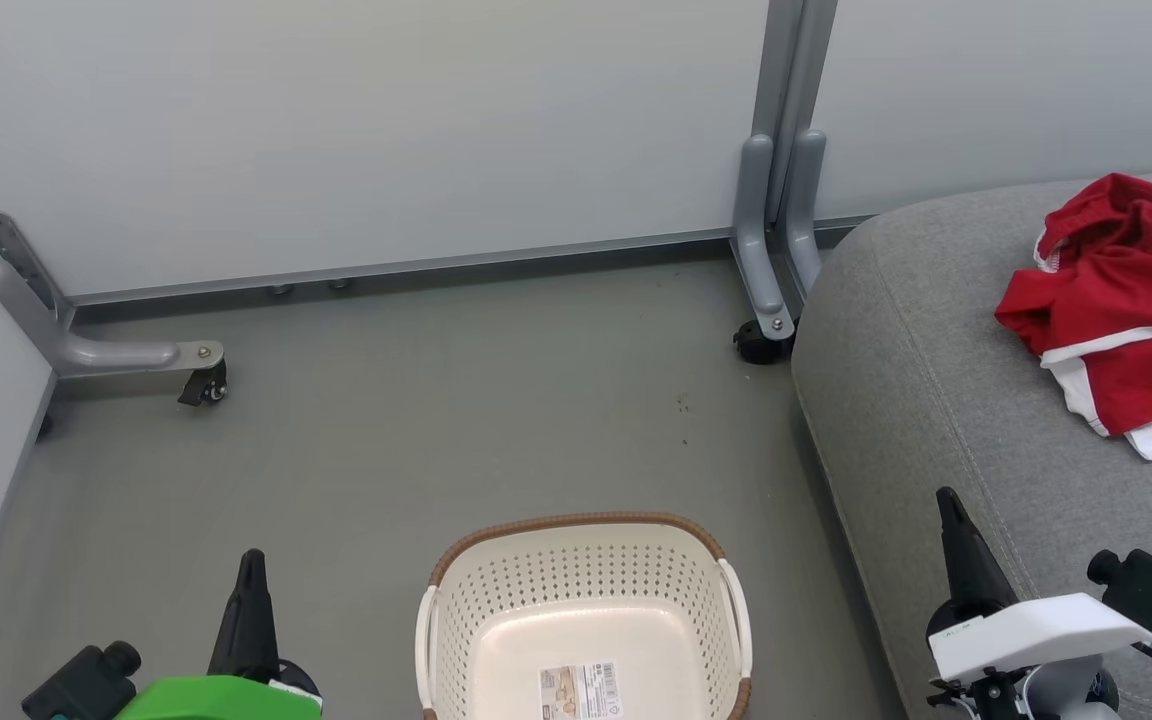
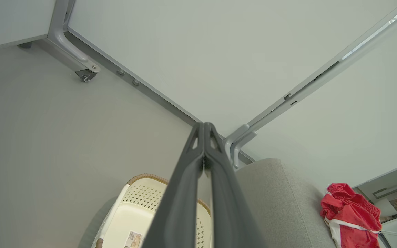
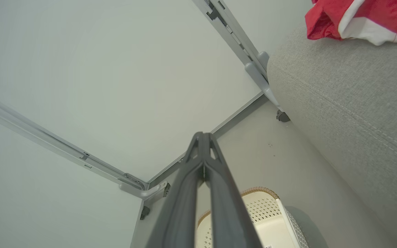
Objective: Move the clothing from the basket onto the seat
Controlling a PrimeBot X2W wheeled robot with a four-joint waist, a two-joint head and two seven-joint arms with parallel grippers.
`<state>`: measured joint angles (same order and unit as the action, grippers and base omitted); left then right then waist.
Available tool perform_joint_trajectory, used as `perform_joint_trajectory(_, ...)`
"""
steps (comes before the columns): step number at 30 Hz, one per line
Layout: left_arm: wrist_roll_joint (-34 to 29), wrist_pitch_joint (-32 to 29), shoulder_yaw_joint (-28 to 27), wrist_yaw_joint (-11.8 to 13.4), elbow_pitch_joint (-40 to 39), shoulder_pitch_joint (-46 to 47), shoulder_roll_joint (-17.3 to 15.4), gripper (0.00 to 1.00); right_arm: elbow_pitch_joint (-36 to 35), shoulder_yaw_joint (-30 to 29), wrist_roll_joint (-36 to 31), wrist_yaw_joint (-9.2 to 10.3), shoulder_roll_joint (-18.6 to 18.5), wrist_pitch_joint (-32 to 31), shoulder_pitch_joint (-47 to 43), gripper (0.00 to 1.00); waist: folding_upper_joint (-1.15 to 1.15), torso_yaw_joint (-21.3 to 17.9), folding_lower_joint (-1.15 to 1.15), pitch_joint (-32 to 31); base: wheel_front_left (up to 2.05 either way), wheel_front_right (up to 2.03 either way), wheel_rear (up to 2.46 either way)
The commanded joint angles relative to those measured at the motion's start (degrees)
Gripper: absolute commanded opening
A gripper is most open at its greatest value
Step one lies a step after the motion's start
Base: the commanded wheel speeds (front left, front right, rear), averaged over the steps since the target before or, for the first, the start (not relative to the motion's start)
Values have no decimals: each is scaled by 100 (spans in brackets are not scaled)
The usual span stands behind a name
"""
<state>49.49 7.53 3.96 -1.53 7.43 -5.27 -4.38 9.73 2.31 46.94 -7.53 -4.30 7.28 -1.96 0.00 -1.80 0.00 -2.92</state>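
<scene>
Clothing [image 1: 1116,300] heaped near the seat's [image 1: 916,380] far edge, ahead and right of the right arm's [image 1: 1036,625] empty, pinched-together jaws, left arm's [image 1: 216,700] jaws likewise closed, farther off beyond the seemingly bare basket [image 1: 576,522].

A paper label [image 1: 581,690] lies on the bottom of the basket [image 1: 576,575]. It carries a barcode and a small picture, and its print is too small to read. A faint mark on the white housing [image 1: 1031,625] behind the right gripper [image 1: 948,500] is also illegible.
</scene>
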Motion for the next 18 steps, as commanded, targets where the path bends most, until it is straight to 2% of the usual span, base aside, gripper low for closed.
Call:
perform_joint_trajectory(1,197,-48,-43,-53,-42,188,-50,0,-32,-39,218,2,-33,-50,166,0,0,4,0,6,0,0,0)
perform_joint_trajectory(18,1357,-332,-215,-202,129,448,-76,0,81,-179,1425,2,-53,-336,337,0,0,39,0,66,0,0,0)
